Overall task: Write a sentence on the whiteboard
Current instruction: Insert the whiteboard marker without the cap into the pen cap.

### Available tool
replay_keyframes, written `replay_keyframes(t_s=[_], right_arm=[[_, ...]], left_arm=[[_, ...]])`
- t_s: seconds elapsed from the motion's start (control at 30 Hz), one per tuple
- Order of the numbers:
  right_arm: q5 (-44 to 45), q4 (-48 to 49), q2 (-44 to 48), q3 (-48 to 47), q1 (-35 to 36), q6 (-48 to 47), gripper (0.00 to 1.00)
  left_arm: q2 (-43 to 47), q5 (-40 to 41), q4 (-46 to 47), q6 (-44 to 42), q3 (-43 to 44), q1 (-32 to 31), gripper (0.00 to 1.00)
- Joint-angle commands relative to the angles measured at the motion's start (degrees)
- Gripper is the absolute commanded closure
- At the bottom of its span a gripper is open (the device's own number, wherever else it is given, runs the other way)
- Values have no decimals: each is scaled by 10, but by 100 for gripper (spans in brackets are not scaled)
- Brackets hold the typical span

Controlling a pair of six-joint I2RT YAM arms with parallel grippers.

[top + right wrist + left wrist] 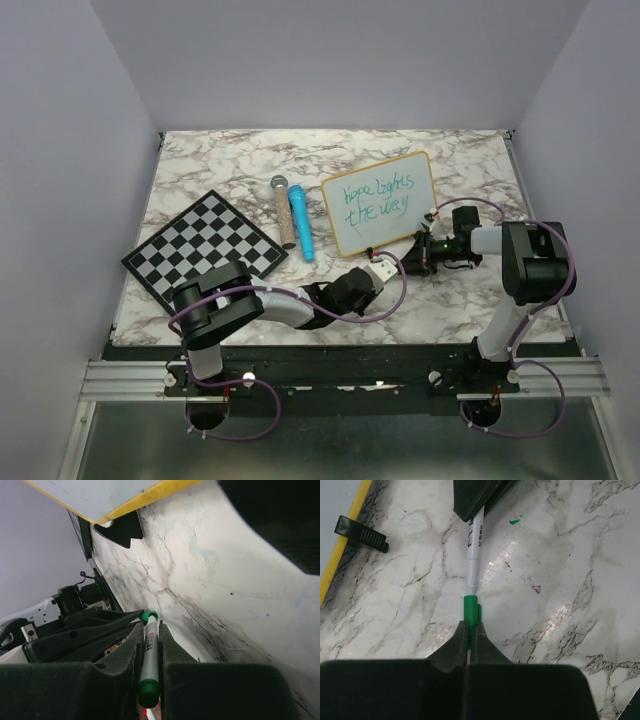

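The whiteboard [380,200] with its light wooden frame stands at the table's middle back. The sentence [374,199] on it is green handwriting in two lines, "Hope lights the way". My right gripper [418,254] [151,630] is shut on a white marker [150,652] with a green end, just in front of the board. My left gripper [384,268] [469,630] is shut on the marker's green cap [470,607]. The cap sits at the tip of the marker [474,555], low over the table. The board's frame edge [339,550] and a black foot [362,533] show in the left wrist view.
A black-and-white chessboard [205,245] lies at the left. A blue pen-like tube [301,222] and a beige stick with a grey head [282,212] lie between it and the whiteboard. A small green mark [514,522] is on the marble table.
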State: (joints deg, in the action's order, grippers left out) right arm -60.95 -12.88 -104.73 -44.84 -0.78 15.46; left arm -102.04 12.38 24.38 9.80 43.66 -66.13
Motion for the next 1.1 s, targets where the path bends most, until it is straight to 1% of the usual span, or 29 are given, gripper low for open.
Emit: replay_keyframes(t_s=[0.0,0.13,0.3,0.5,0.73,0.97,1.07], right_arm=[[0,-3,-13,-10,7,-1,99],[0,0,-24,-10,20,-1,100],[-29,10,-38,-9,25,6,99],[-30,30,-19,8,25,15,99],[-16,38,6,26,25,14,99],[-7,43,22,41,25,11,100],[-18,51,25,48,25,17,100]], left_arm=[[-39,-17,-106,-7,-27,-5,100],[-33,-17,-86,-6,-33,-5,100],[-34,-19,-64,-7,-34,-5,100],[-24,-23,-42,-5,-42,-6,100],[-44,-46,-15,-1,-19,-5,100],[-53,-34,26,15,-7,-4,100],[-48,-31,51,25,-13,-5,99]])
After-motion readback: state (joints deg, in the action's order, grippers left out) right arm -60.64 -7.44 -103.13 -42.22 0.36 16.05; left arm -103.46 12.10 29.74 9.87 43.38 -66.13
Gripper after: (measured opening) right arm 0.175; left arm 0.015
